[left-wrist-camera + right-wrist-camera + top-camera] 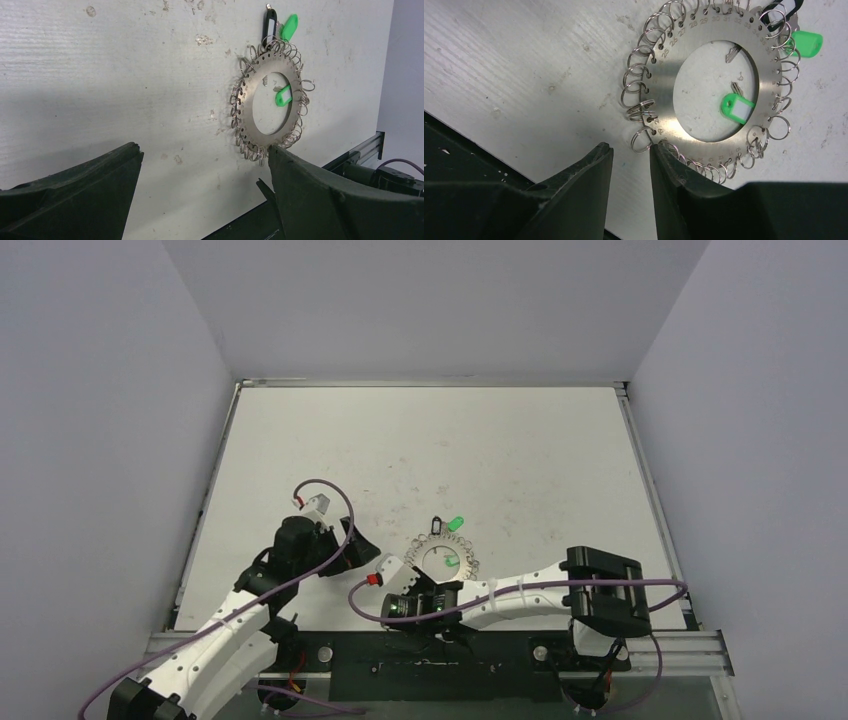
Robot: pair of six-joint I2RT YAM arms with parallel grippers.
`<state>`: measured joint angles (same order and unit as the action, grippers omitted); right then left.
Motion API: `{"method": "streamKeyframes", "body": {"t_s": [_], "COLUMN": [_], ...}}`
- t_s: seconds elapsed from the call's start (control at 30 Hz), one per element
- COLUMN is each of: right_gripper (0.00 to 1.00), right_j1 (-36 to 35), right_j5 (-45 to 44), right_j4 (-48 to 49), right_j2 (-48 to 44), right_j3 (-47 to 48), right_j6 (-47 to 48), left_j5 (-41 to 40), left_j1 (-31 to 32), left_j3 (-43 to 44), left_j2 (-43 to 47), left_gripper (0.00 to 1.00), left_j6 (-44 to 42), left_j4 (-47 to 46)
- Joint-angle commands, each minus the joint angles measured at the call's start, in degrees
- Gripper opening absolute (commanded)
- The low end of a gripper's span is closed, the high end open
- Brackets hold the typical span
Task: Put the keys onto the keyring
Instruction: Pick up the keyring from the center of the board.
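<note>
Left gripper (203,150) is spread wide and empty. The right gripper (631,148) shows a slim, empty gap, with its tips just beside the lower-left rim of the flat silver scalloped metal keyring (661,80). A green-headed key (737,107) lies in the ring's hollow, shaft pointing upper left. A black-headed key (781,11) juts outward at upper right.

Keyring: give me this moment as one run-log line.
keyring flat on table | green key lying in its hollow centre | left end effector open, clear of keyring | right end effector at near rim, jaws narrow, gripping nothing
</note>
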<state>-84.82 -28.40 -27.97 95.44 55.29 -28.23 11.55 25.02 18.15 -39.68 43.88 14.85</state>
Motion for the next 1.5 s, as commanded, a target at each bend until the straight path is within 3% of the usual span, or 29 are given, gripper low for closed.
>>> {"method": "streamKeyframes", "body": {"t_s": [0.0,0.23,0.63,1.07,1.47], "right_gripper": [0.35,0.35,0.27,0.00,0.00], "right_j1": [-1.5,-1.9,-2.2,-2.6,-2.4], "right_j5": [-5.1,-6.4,-10.2,-13.0,-10.2], "right_j4": [-2.4,-2.8,-7.0,-7.6,-4.6], "right_j2": [2.8,6.1,8.1,6.4,1.1], "right_j3": [3.2,4.3,5.1,5.3,3.4], "right_j6": [-1.6,-3.0,-5.1,-4.4,-2.2], "left_j5": [1.2,0.0,-0.7,-0.9,-1.1], "left_j1": [-0.5,-0.6,-0.8,-0.9,-0.9], "left_j3": [0.5,1.4,1.1,1.0,1.0], "left_j2": [-1.3,-2.0,0.7,1.0,2.2], "left_gripper": [0.97,0.97,0.97,0.97,0.97], "left_j6": [-0.1,-0.3,-0.2,-0.3,-1.1], "left_j4": [-0.8,-0.3,0.7,0.6,0.8]}}
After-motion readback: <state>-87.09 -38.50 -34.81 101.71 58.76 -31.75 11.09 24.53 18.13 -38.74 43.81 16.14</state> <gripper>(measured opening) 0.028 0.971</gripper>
